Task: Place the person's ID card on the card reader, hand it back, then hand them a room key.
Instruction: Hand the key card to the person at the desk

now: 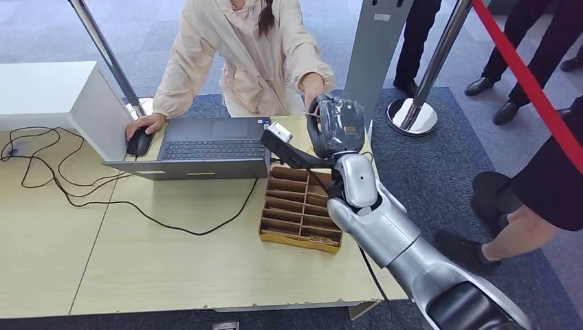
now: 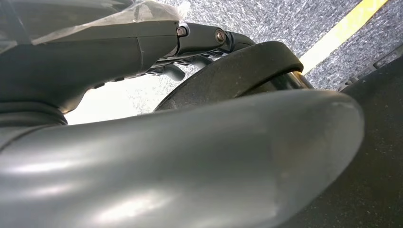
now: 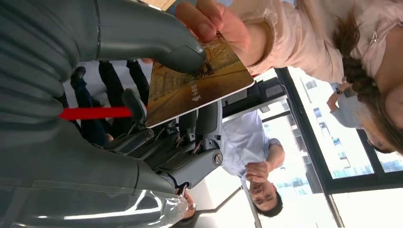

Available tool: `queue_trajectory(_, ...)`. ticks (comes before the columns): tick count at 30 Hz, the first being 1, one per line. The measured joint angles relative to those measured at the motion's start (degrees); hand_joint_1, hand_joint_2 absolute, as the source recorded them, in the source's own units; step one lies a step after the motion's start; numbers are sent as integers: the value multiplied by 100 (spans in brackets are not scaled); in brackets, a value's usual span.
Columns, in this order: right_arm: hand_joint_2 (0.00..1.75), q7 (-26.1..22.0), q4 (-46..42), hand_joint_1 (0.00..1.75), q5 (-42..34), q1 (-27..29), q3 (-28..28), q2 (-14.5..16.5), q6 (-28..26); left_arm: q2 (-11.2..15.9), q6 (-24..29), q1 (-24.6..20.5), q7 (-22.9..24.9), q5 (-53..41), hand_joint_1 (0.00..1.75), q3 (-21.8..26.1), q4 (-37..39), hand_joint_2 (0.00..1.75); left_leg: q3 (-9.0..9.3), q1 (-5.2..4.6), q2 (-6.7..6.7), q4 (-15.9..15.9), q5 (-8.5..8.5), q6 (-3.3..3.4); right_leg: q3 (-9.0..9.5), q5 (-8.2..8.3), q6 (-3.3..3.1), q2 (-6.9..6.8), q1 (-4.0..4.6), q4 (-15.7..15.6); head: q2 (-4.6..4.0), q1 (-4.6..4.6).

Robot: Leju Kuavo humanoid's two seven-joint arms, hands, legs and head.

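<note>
Room key pinched by right robot hand – person's hand gripping it too; laptop, wooden organizer beneath.

The laptop sits at the far edge of the desk, with a mouse just to its left under a person's hand. A box stands at the far left corner — cables trail from there across the desk. The compartment tray lies near the right edge, in front of the card reader. Above the far right corner the right hand meets the person's other hand — a card between them.
</note>
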Motion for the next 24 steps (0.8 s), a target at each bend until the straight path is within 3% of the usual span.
queue_trajectory(6, 175, -62, 359, 117, -150, -6, 75, 116, -95, 0, -2, 0, 10, -1, 0, 0, 0, 0, 0, 0, 0, 0, 0, 0, 0, 0, 0, 0, 0, 0, 0, -2)
queue_trajectory(8, 175, -70, 451, 85, -190, -8, 94, 139, -113, 0, -3, 0, 16, -1, 0, 0, 0, 0, 0, 0, 0, 0, 0, 0, 0, 0, 0, 0, 0, 0, 0, -2)
queue_trajectory(10, 175, -74, 536, 31, -216, -14, 111, 157, -125, 0, -4, 0, 18, 0, 0, 0, 0, 0, 0, 0, 0, 0, 0, 0, 0, 0, 0, 0, 0, 0, 0, -2)
queue_trajectory(12, 175, -73, 602, 3, -230, -23, 129, 168, -131, 0, -4, 0, 20, 0, 0, 0, 0, 0, 0, 0, 0, 0, 0, 0, -1, 0, 0, 0, 0, 0, 0, -2)
queue_trajectory(24, 175, -90, 560, 0, -392, -30, 167, 186, -357, -2, -2, 0, 53, -1, 0, 2, 0, 0, 1, 0, 1, 1, 0, 0, -1, 0, 0, 0, 0, 0, 0, -1)
